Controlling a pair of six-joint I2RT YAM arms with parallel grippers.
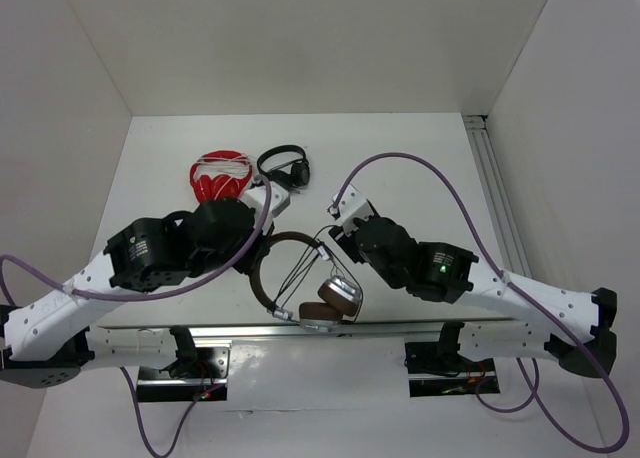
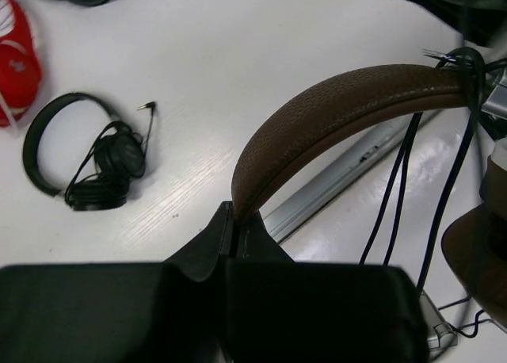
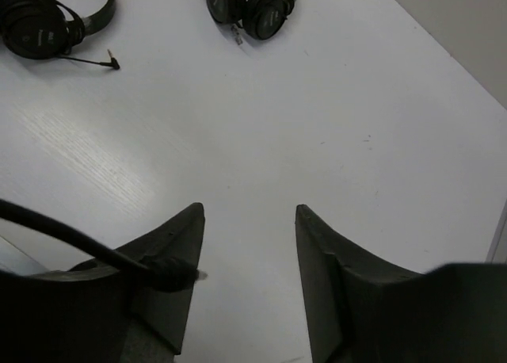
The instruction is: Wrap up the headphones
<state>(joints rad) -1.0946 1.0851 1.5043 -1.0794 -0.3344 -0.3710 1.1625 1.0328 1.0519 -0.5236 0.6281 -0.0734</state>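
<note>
1. The left fingers pinch shut on the brown headband of the headphones, bracing the arch above the bench for winding.
2. Black cable strands cross the band well beyond those fingertips.
3. The right fingers stand parted, gripping nothing. The plug merely rests against one inner face, likely just let go.

White table, red headphones, black headphones just beside them, seemingly a second black pair.
</note>
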